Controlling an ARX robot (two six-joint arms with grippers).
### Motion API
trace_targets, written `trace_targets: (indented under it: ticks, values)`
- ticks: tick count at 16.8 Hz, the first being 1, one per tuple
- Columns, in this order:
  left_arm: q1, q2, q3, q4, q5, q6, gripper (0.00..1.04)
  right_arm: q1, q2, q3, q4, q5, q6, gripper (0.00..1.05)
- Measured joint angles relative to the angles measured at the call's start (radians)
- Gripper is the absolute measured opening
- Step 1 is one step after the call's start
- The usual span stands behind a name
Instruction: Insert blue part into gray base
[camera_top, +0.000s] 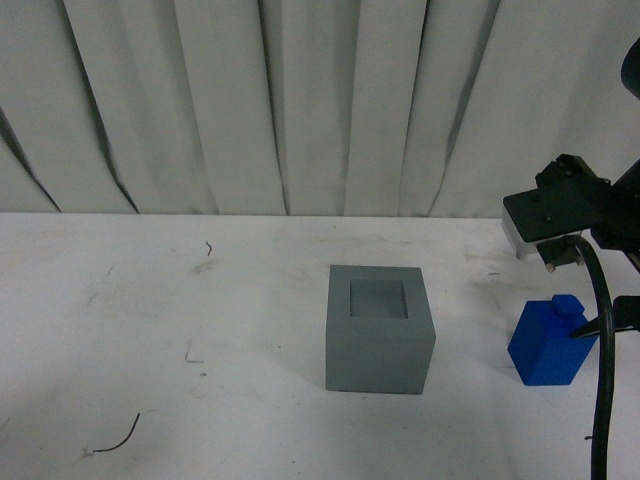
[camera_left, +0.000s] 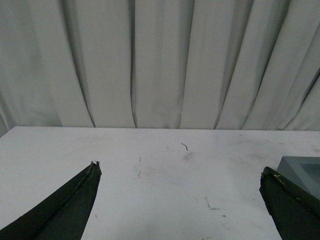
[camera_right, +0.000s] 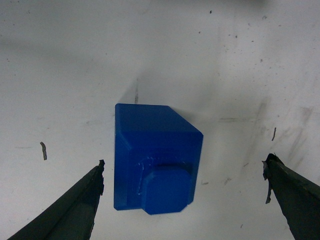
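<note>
Right fingers (camera_right: 75, 210) are spread wide and grip nothing. We see them on either side of the blue part (camera_right: 155, 160), with a clear gap on both sides and no contact. Left fingers (camera_left: 70, 205) are spread too, with only bare counter (camera_left: 160, 190) between them.

A thin wire scrap (camera_top: 118, 437) lies at the near-left edge of the counter.

The blue part stands upright on the counter at our right. Its long axis is vertical, and the knob (camera_right: 165, 192) on top points straight up at the right wrist camera. The right arm (camera_top: 565, 205) hangs above it, with a black cable (camera_top: 600, 390) dropping just beside it.

The gray base (camera_top: 380, 330) sits near mid-counter, left of the blue part and apart from it. Its square recess (camera_top: 378, 298) opens upward. In the left wrist view we catch one corner of the base past a finger.

A pleated white curtain (camera_top: 300, 100) closes off the back.
</note>
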Motion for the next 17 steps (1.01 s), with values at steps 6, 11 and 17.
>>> trace_targets:
  ticks: [6,11,17]
  values:
    - [0.000,0.000,0.000,0.000,0.000,0.000,0.98,-0.001,0.042,-0.026,0.017,-0.003,-0.009,0.98]
    - [0.000,0.000,0.000,0.000,0.000,0.000,0.98,-0.001,0.046,-0.042,0.011,-0.011,-0.004,0.98]
    - [0.000,0.000,0.000,0.000,0.000,0.000,0.98,-0.022,0.046,-0.053,0.009,0.001,-0.003,0.48]
